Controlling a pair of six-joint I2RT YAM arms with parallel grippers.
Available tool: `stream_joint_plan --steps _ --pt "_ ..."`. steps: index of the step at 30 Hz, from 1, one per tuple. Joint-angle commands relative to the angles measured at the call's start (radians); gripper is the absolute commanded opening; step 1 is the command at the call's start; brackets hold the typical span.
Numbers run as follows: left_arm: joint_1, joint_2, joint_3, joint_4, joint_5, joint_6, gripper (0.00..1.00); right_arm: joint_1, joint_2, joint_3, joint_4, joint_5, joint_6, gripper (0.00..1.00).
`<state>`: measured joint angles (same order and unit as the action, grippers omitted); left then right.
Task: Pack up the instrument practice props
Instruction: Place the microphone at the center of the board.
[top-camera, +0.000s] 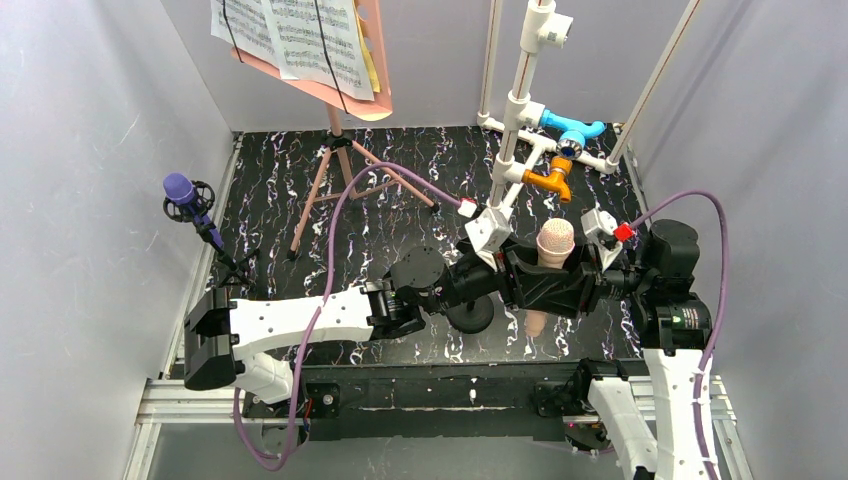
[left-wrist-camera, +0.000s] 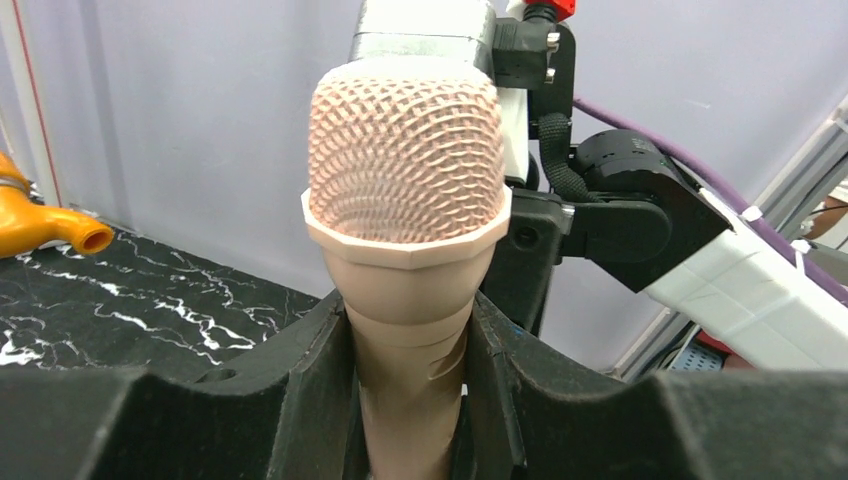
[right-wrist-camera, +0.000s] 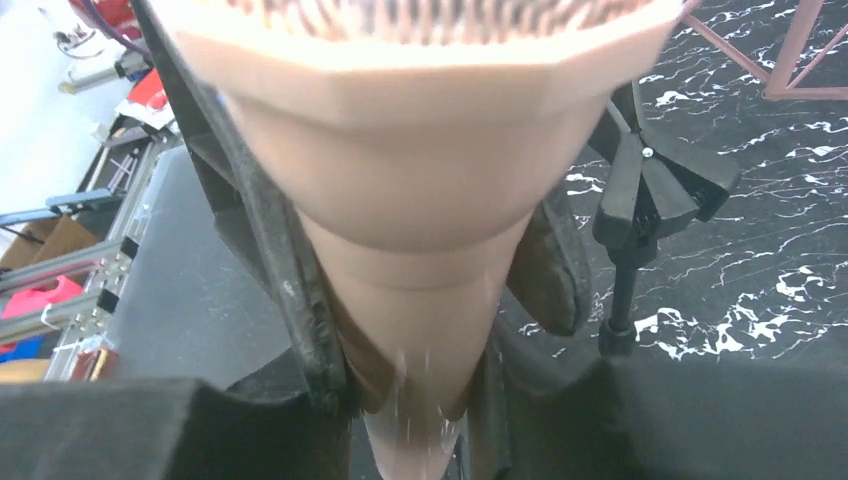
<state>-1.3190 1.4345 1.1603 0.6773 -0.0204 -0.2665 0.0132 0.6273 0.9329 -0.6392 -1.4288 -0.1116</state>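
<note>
beige mic pinched between both my claws, packing barely begun

nearest me, my left claw (left-wrist-camera: 408, 395) is clenched on the handle of the beige microphone (left-wrist-camera: 405, 160), head upright, and my right claw (right-wrist-camera: 410, 410) hugs the same handle from the three o'clock side, fingers pressed to it as far as i can see. a small black stand with a round base stands just beside it on the marbled table (top-camera: 300, 215). out at nine o'clock the purple microphone (top-camera: 180, 190) sits on its own stand, untouched. at eleven o'clock, far back, the pink sheet-music holder (top-camera: 372, 60) is up on its legs with the music pages (top-camera: 290, 35) strapped on. i see no box or bag, so i judge nearly everything is left to pack.
</note>
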Motion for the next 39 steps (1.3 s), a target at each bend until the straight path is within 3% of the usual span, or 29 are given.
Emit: stream_joint_plan --steps 1,6,12,17,30,39 --pt "-0.007 -0.035 0.011 0.098 -0.037 0.020 0.03 -0.004 0.000 -0.005 0.045 -0.019 0.073 0.01" --pt "-0.005 -0.073 -0.017 0.099 -0.043 0.013 0.31 -0.004 -0.005 -0.019 0.056 -0.009 0.078 0.01" --pt "-0.005 -0.144 -0.078 0.097 -0.068 0.014 0.72 -0.004 -0.007 -0.030 0.101 -0.022 0.103 0.01" --pt "-0.005 -0.212 -0.138 0.080 -0.090 0.031 0.98 -0.040 -0.011 -0.052 0.145 -0.019 0.148 0.01" --pt "-0.003 -0.499 -0.237 -0.279 -0.114 0.094 0.98 -0.123 -0.066 -0.167 0.143 0.212 0.238 0.01" --pt "-0.003 -0.690 -0.335 -0.369 -0.211 0.121 0.98 -0.151 -0.103 -0.169 0.009 0.419 0.236 0.01"
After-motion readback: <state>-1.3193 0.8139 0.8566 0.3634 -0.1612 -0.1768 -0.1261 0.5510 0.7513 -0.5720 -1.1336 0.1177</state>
